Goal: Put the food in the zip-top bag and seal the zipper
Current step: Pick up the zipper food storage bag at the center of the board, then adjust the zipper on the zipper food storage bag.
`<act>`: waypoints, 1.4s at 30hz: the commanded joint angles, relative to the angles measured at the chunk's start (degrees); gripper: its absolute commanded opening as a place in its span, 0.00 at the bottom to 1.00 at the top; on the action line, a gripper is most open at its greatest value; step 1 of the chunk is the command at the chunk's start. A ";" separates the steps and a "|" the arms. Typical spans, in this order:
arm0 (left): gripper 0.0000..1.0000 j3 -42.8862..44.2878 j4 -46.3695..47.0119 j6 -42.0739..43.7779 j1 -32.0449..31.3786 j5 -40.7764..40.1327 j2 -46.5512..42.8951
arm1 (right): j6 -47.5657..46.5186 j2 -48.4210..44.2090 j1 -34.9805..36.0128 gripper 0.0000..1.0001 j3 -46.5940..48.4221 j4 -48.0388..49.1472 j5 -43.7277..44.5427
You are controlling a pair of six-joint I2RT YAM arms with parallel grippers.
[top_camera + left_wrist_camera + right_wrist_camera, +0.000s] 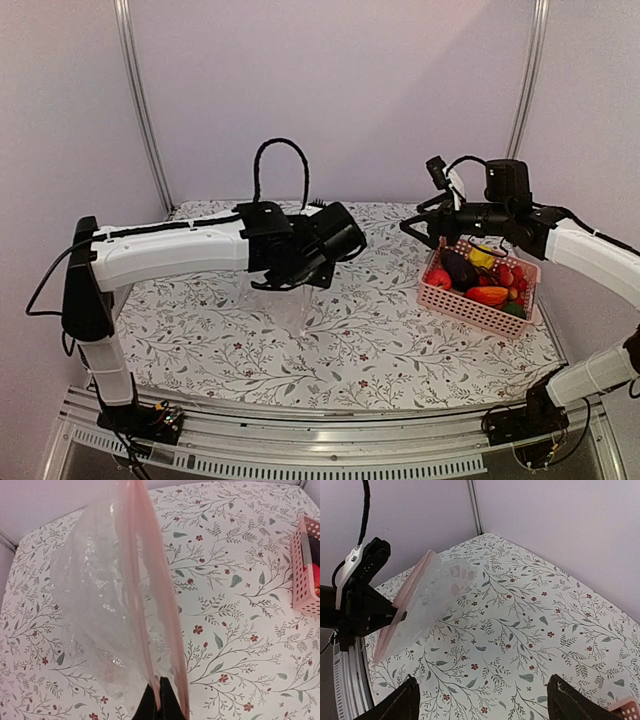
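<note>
Top view, left claw: the left claw [292, 278] is clenched on the upper edge of the clear, crinkly plastic zip-top bag [285, 308], which hangs below it over the middle of the flower-patterned table [380, 340].
Top view, food: the small toy food [487, 294] (purple eggplant, yellow, red and orange pieces) lies in the pink plastic lattice basket [470, 308], at three o'clock from the bag and well apart from it.
Top view, right claw: the right claw [425, 228] hovers near the basket's eleven o'clock corner, so this arm is far nearer the food.
Left wrist view, grip: the dark fingertips [165, 705] are pinched shut on the thin pinkish zipper [145, 580], whose long axis runs from six to twelve o'clock, straight away from the claw.
Right wrist view, claw: the fingers [395, 705] are spread wide with nothing between them.
Right wrist view, bag: it hangs at ten o'clock, well apart; a basket corner shows at five o'clock.
Coming move: probably the right claw goes left across to the bag, to grip its edge (I cannot tell whether the mouth is open).
</note>
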 commanded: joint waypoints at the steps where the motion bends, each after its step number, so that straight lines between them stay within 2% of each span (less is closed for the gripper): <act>1: 0.00 -0.80 16.68 4.43 0.86 -0.42 -0.81 | 3.31 5.22 5.89 0.86 5.63 -5.27 0.85; 9: 0.00 -2.36 28.21 5.25 1.16 6.99 1.07 | 8.89 11.94 13.00 0.88 12.07 -7.23 -1.42; 15: 0.00 -8.39 37.03 6.02 1.11 11.12 -1.63 | 11.62 14.96 13.71 0.93 13.40 -8.08 -0.83; 17: 0.00 -9.14 38.18 6.35 1.04 11.64 -2.10 | 12.76 15.20 13.71 0.93 13.99 -8.49 2.32; 21: 0.00 -10.67 40.32 6.63 0.76 11.96 -3.21 | 16.12 16.38 13.74 0.89 14.72 -10.02 12.94; 26: 0.00 -11.53 41.55 6.73 0.42 11.90 -3.98 | 17.95 18.90 13.71 0.76 15.16 -10.86 17.28; 31: 0.00 -11.15 41.65 6.97 0.03 11.64 -4.01 | 18.13 20.45 13.71 0.69 14.81 -10.93 18.96; 33: 0.00 -10.91 41.50 6.99 -0.16 11.22 -3.96 | 17.99 20.91 13.76 0.62 14.72 -11.00 20.92; 34: 0.00 -10.67 40.62 6.33 -0.29 10.12 -3.88 | 17.94 21.11 13.64 0.54 14.69 -11.02 21.70; 36: 0.00 -9.77 37.71 3.69 -0.26 7.70 -3.41 | 17.93 21.08 13.63 0.33 14.55 -10.95 21.08; 39: 0.01 -8.11 33.60 -0.32 -0.17 5.17 -1.75 | 18.62 20.20 13.63 0.03 14.05 -9.51 15.02; 40: 0.07 -7.45 32.97 -1.30 -0.15 4.92 -0.86 | 19.32 19.85 13.64 0.00 13.75 -8.84 13.39; 42: 0.18 -6.23 32.92 -2.46 -0.14 4.97 0.90 | 20.73 18.86 13.76 0.00 13.62 -8.17 11.54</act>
